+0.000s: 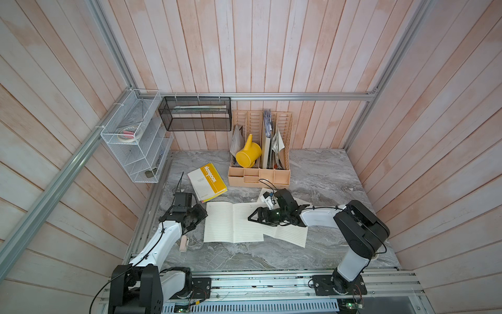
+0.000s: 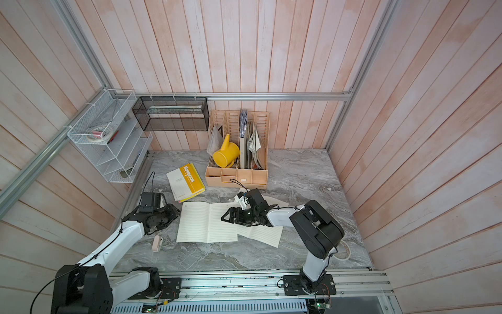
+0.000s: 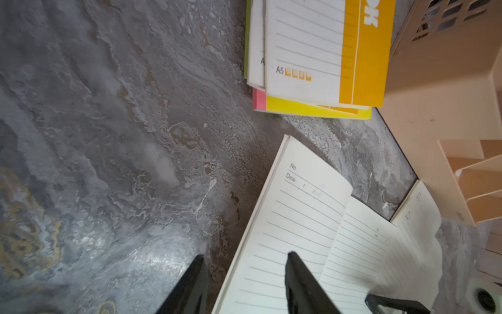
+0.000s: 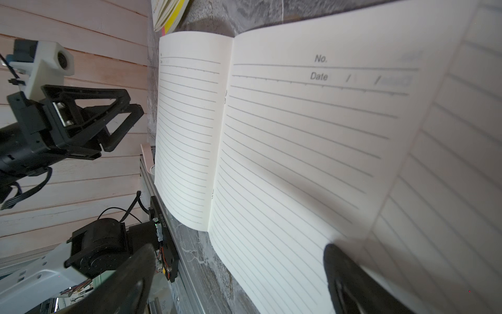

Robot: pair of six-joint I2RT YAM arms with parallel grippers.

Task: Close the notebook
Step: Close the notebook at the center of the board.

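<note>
Notebook (image 1: 233, 221) open flat | organizer (image 1: 259, 179): yellow watering can (image 1: 247, 155), papers (image 1: 277, 141) perhaps | left fingers (image 3: 301, 282) apart | right fingers (image 4: 350, 277) apart

Soft, even light fills both top views; the walls (image 1: 271, 40) bend at the edges. Close up, the notebook (image 4: 298, 149) is readable and shadowed.

Table (image 1: 326, 176): grey marbled top.
Centre: open notebook (image 1: 233, 221) – pages up, overlapping a second lined notebook (image 1: 288, 233).
Back: beige organiser (image 1: 259, 176); yellow notebook stack (image 1: 207, 180) beside it.
</note>
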